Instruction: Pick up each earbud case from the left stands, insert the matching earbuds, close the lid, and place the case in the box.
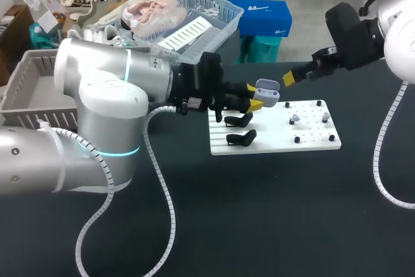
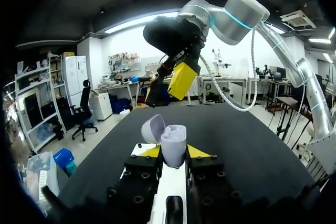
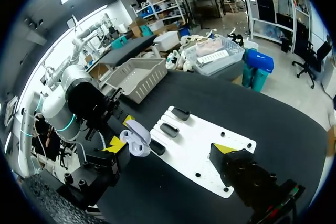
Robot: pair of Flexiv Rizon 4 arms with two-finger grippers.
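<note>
My left gripper (image 1: 262,97) is shut on a lavender earbud case (image 1: 267,91) with its lid open, held above the white board's (image 1: 275,139) left part. In the left wrist view the case (image 2: 172,142) stands upright between the yellow fingertips (image 2: 150,151). My right gripper (image 1: 290,80) hangs open just right of the case; in the left wrist view it (image 2: 167,85) is ahead of and above the case. In the right wrist view the case (image 3: 135,140) shows close to one fingertip (image 3: 113,144). Two grey earbuds (image 1: 295,118) (image 1: 325,116) lie on the board's right half. Three black stands (image 1: 238,120) (image 1: 241,137) are bare.
A grey basket (image 1: 29,89) stands at the table's far left, also seen as the basket (image 3: 134,77) in the right wrist view. Small black pegs (image 1: 297,139) dot the board's right side. Dark tabletop (image 1: 259,212) stretches in front of the board.
</note>
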